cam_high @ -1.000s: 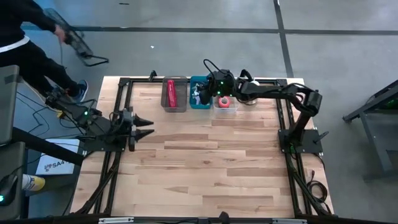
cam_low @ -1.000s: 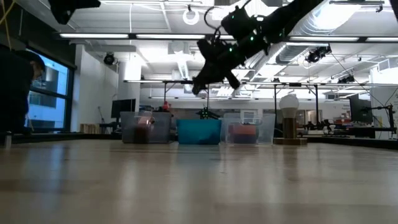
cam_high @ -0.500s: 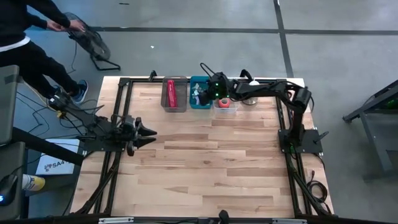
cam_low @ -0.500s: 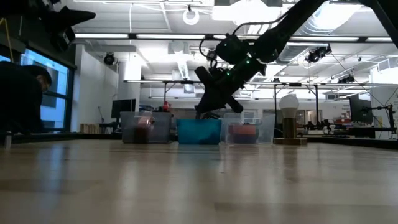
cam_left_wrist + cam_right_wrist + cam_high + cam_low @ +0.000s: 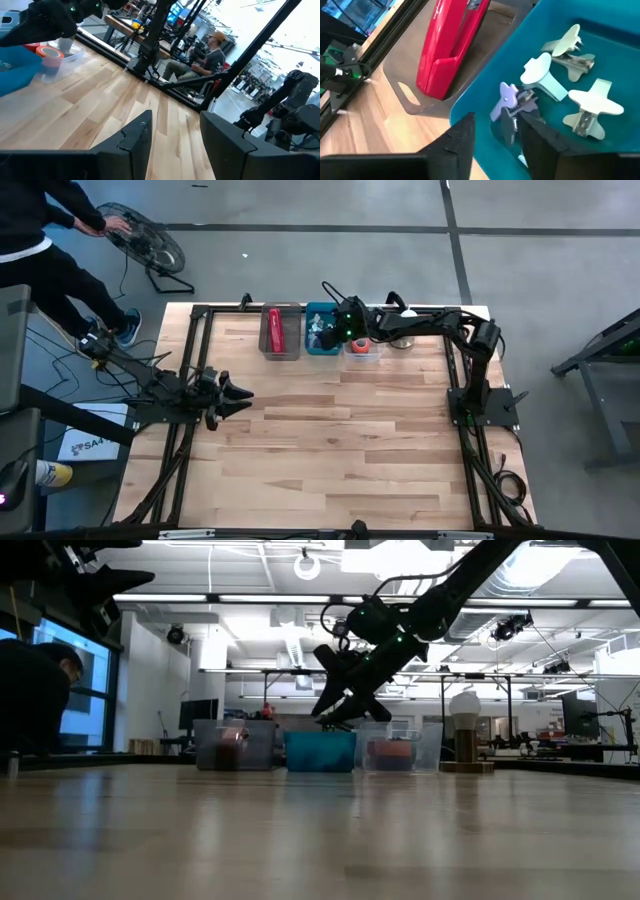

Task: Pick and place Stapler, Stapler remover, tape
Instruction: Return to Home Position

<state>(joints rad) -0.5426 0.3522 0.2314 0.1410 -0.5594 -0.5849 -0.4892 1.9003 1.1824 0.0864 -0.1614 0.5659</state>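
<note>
My right gripper [image 5: 322, 332] hangs open over the teal bin [image 5: 322, 350] at the table's far edge, its fingers slanting down. In the right wrist view a purple stapler remover [image 5: 509, 95] and a dark one [image 5: 509, 127] lie on the bin floor in the gap between my fingers [image 5: 497, 120], touching neither. Pale stapler removers [image 5: 545, 77] lie beside them. The red stapler [image 5: 273, 330] lies in the clear bin to the left. The tape [image 5: 360, 342] sits in the clear bin to the right. My left gripper [image 5: 238, 393] waits open near the table's left edge.
The three bins stand side by side along the far edge. A round-headed stand [image 5: 463, 730] is on the table right of them. A person [image 5: 40, 240] stands off the table's far left corner, with a fan [image 5: 150, 250] on the floor. The wooden tabletop [image 5: 340, 450] lies bare toward the near edge.
My right gripper has come down toward the teal bin and its fingers have spread apart. My left gripper has sunk a little near the table's left edge and stays open.
</note>
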